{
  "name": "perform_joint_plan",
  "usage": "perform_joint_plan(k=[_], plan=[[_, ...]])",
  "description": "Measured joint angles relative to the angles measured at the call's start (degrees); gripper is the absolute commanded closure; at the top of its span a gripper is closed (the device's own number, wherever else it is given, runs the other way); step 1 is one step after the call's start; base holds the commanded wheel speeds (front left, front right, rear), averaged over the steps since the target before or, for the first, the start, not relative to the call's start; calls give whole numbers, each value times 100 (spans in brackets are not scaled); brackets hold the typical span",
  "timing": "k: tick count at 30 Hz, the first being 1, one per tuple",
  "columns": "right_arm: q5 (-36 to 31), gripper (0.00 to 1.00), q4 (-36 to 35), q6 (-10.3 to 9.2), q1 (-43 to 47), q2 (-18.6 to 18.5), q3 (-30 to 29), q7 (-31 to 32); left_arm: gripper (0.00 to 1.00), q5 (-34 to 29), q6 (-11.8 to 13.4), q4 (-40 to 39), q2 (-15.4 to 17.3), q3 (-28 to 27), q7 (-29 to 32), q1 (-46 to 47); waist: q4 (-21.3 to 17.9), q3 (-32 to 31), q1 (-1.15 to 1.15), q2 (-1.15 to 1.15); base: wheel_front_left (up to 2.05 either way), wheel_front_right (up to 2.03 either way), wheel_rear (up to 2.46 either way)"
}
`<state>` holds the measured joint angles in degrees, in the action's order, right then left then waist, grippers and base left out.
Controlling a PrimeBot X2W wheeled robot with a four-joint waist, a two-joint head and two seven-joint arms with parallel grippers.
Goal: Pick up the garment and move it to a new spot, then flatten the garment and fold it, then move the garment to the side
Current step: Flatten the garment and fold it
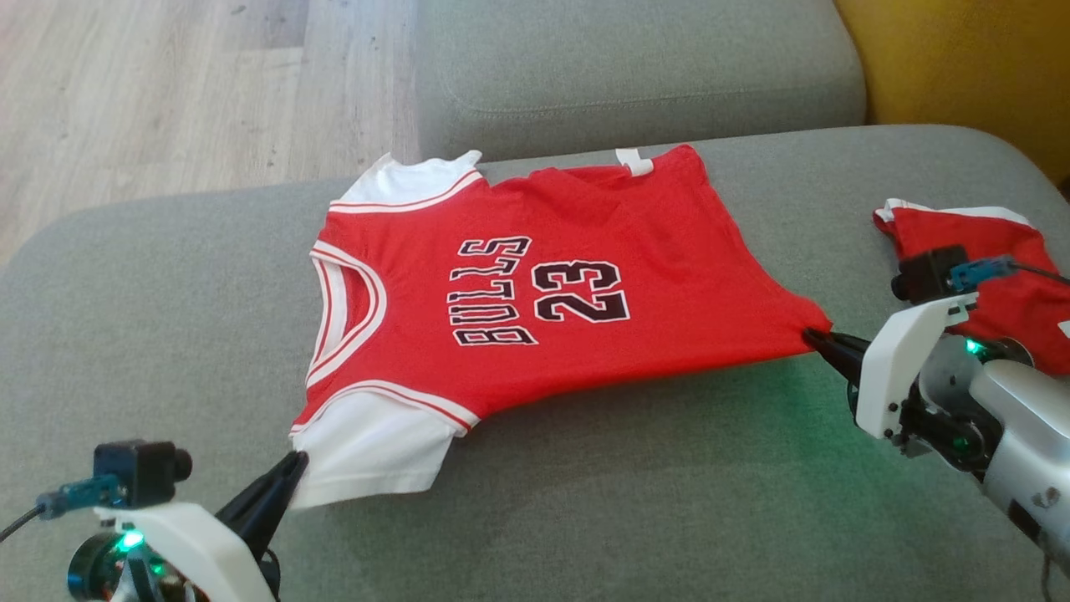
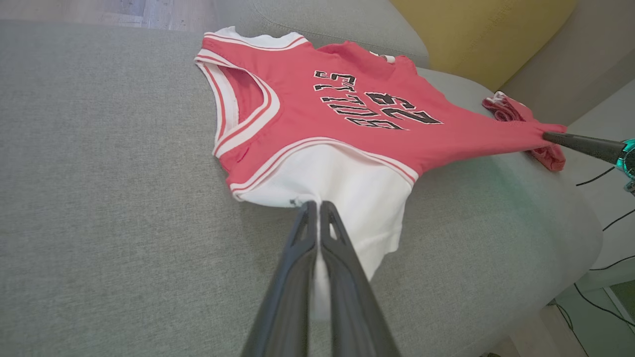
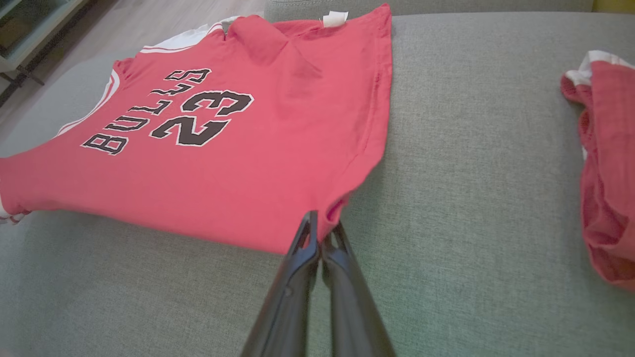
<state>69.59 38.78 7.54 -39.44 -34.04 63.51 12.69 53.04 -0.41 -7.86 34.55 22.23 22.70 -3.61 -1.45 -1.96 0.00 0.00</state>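
The red Bulls jersey [image 1: 535, 293] lies print-up in the middle of the grey sofa cushion [image 1: 627, 502], its long axis running left to right, collar left, hem right. The left gripper [image 1: 294, 461] is clamped on the near white sleeve [image 1: 376, 443] and the right gripper [image 1: 812, 337] on the near hem corner, so the near edge is stretched between them. A second red garment [image 1: 1003, 284] lies at the far right.

The grey cushion [image 1: 585, 502] bore two things. A red jersey [image 1: 669, 251] lay spread out — a second red garment [image 1: 1021, 288] lay apart.
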Motion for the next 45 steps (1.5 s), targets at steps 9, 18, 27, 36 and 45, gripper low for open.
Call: perform_joint_plan(k=[9,18,27,36,45], plan=[[-1,100,55,0,-135,25,-31,2,100,-193,40,226,96,-1,104,528,-52,261,0,0,0,0,0],[-44,100,360,0,-734,191,-67,275,100,-613,-202,899,266,190,516,1761,-74,717,1,0,0,0,0],[-236,100,784,0,-1261,511,18,599,100,-1199,-472,1968,202,776,920,3055,-81,1188,1,0,0,0,0],[-375,100,1132,0,-1714,726,140,657,100,-1891,-670,2978,-10,1499,948,4209,-66,1626,1,0,0,0,0],[-469,0,1574,0,-2091,928,62,227,0,-2202,-616,3898,-567,1639,-110,5205,-86,1931,1,-1,0,0,0]])
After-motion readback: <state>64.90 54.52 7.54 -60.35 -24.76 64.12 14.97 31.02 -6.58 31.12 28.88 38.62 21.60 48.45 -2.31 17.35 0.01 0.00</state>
